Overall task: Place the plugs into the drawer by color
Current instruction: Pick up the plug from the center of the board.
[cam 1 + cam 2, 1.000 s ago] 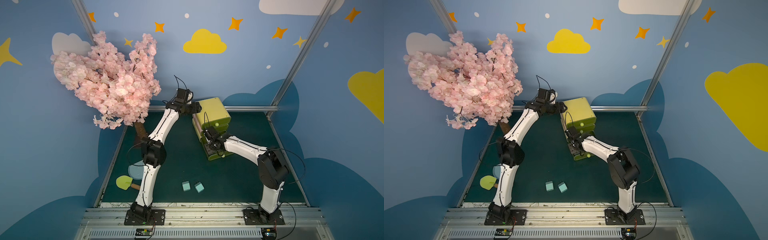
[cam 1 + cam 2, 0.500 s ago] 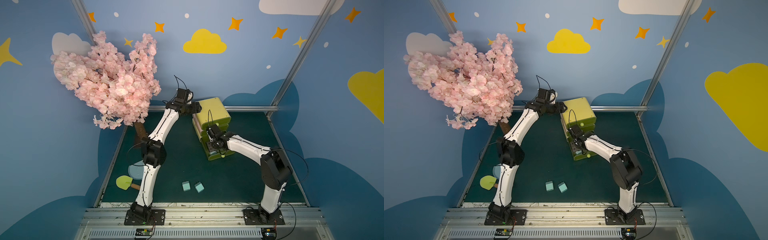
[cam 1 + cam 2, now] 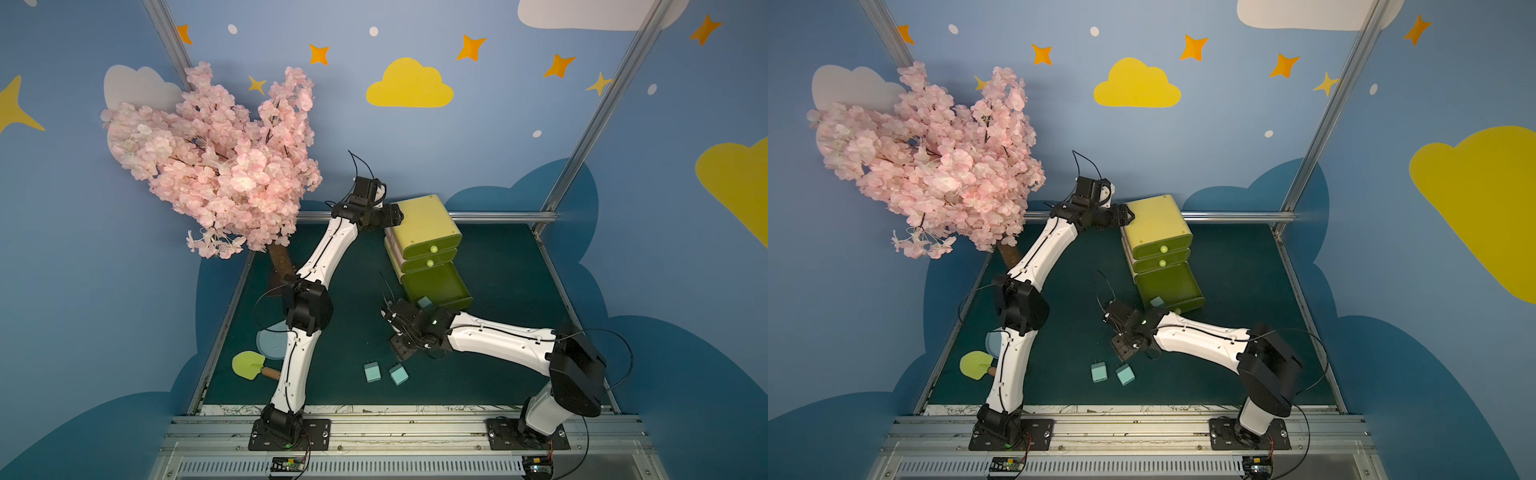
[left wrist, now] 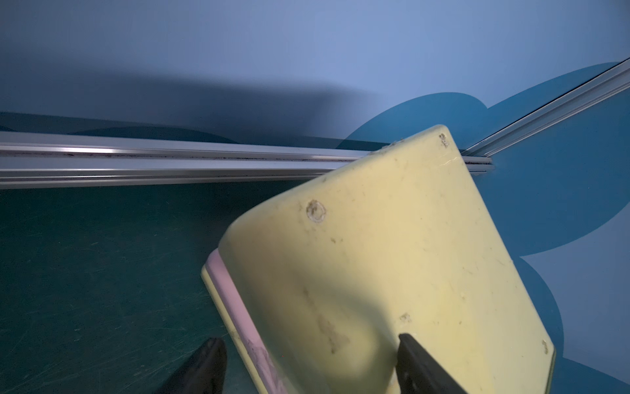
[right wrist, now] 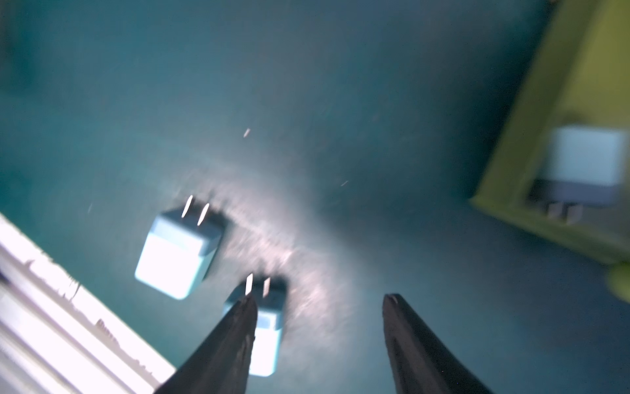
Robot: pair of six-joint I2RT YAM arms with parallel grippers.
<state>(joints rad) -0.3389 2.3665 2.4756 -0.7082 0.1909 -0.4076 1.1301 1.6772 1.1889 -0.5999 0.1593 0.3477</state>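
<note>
The right gripper (image 5: 320, 298) has left the bottom drawer (image 3: 440, 280) and pulled back toward the front. It now hangs over the mat (image 3: 353, 291), just behind a loose plug (image 3: 372, 371) and its twin (image 3: 398, 374). Its jaws have spread wider and hold nothing. A blue plug (image 3: 424, 302), hidden under the gripper before, now shows in a front corner of that drawer. The right elbow (image 3: 575, 370) has swung nearer the front rail (image 3: 415, 428).

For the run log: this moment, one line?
right gripper open, empty | left gripper at drawer corner | one plug inside | two plugs on mat
</note>
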